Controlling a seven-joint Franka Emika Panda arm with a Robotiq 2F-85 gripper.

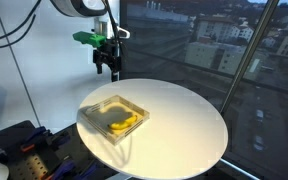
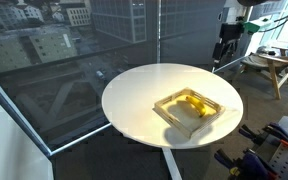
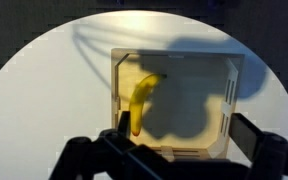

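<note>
Windows with a city view wrap round behind a round white table (image 1: pixel 184 120), which carries a shallow square tray (image 1: pixel 115 116) with a low light-wood rim, set towards the nine o'clock edge in an exterior view. Inside the tray lies a yellow banana (image 3: pixel 140 100), resting in the left half of it as the wrist view shows, its stalk end pointing roughly to one o'clock and its length running down towards six. The gripper (image 1: pixel 106 66) hangs well above the table, roughly over the tray, with its jaws spread wide and nothing between them.

Risks, as I judge them: a straight descent could bring a fingertip onto the tray rim, tipping or sliding the light tray towards the table edge. The banana's curve could let it roll or squirt out of a pinch across its narrow end. How deep the tray walls are is hard to tell from these views, so clearance is uncertain.
</note>
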